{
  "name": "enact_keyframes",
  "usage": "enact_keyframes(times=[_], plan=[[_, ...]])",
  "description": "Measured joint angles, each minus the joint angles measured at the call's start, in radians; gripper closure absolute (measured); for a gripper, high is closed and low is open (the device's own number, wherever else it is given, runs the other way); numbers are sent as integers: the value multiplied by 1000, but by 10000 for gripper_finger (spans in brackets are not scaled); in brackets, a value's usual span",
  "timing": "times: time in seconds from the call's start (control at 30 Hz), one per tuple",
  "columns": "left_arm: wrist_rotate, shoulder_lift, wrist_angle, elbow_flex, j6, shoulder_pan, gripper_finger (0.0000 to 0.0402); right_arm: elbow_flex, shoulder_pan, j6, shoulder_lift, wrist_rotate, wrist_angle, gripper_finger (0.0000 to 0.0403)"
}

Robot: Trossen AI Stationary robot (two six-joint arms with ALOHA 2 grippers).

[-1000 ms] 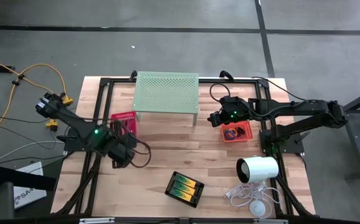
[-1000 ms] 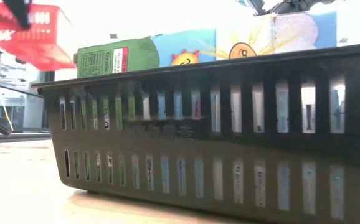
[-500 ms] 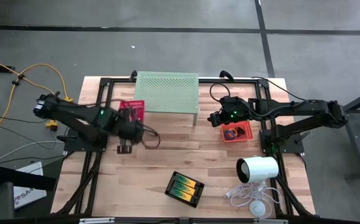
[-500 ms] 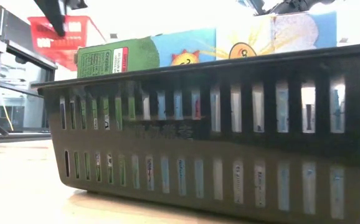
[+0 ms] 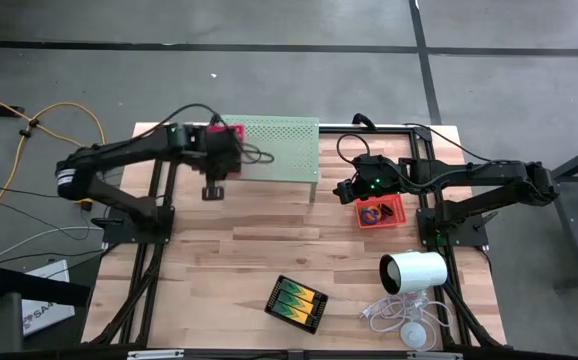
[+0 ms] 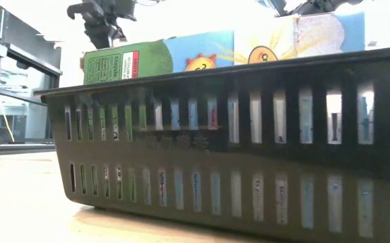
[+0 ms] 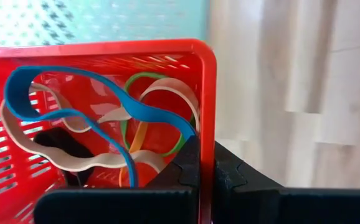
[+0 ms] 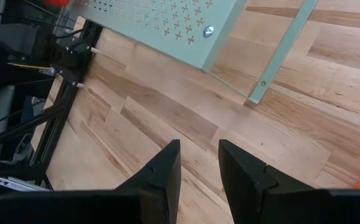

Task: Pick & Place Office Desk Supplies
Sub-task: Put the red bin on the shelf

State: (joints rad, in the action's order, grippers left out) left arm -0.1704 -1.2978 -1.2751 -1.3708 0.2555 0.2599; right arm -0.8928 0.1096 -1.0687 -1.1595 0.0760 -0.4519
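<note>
Swinging up from the near left of the table, the left gripper (image 5: pixel 215 160) has carried the pink-red mesh tray (image 7: pixel 105 112) to the far side, clamped tight on its wall, over the left edge of the pale green perforated stand (image 5: pixel 269 150). This looks like the carry-and-place step, so the next move calls for lowering it level onto the stand before letting go. Blue, green, cream and orange rubber-band loops (image 7: pixel 93 118) lie tangled inside, while the right gripper (image 8: pixel 198 163) hovers part-open, holding nothing, beside the orange tray (image 5: pixel 382 212).
</note>
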Motion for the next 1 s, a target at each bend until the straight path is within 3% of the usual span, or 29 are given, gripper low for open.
enact_keyframes(times=[0.17, 0.33, 1.0], plan=[[75, -60, 60, 0, 135, 101, 401, 0, 0, 0, 0, 0, 0, 308], [87, -92, 62, 0, 127, 150, 401, 0, 0, 0, 0, 0, 0, 308], [86, -92, 64, 0, 122, 159, 401, 0, 0, 0, 0, 0, 0, 308]])
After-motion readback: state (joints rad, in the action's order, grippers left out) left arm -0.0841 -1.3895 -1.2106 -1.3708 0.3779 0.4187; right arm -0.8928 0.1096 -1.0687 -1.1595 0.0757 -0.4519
